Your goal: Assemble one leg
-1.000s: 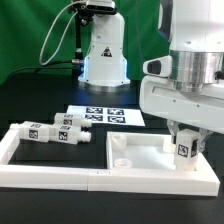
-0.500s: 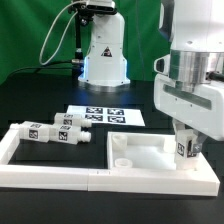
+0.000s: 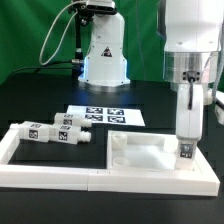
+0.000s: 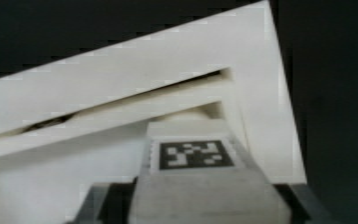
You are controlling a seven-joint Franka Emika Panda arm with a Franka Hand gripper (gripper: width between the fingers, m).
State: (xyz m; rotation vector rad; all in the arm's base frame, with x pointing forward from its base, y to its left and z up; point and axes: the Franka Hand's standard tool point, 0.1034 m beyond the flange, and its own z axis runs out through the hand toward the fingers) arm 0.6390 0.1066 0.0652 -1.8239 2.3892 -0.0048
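Observation:
My gripper [image 3: 187,143] is shut on a white leg [image 3: 186,150] with a black-and-white tag, held upright over the corner of the large white square panel [image 3: 150,158] at the exterior view's right. The leg's lower end sits at or just above the panel's floor near its raised rim. In the wrist view the leg [image 4: 197,160] stands between my dark fingers [image 4: 108,205], tag facing the camera, with the panel's corner [image 4: 194,80] behind it. Three more white legs [image 3: 55,132] lie side by side at the exterior view's left.
The marker board [image 3: 108,116] lies flat behind the panel. A long white rail [image 3: 60,176] with a raised end runs along the front and left, around the loose legs. The robot base [image 3: 104,50] stands at the back.
The wrist has rotated about its vertical axis, so the gripper body now looks narrow. The held leg stayed over the panel's right corner and sits at about the same height.

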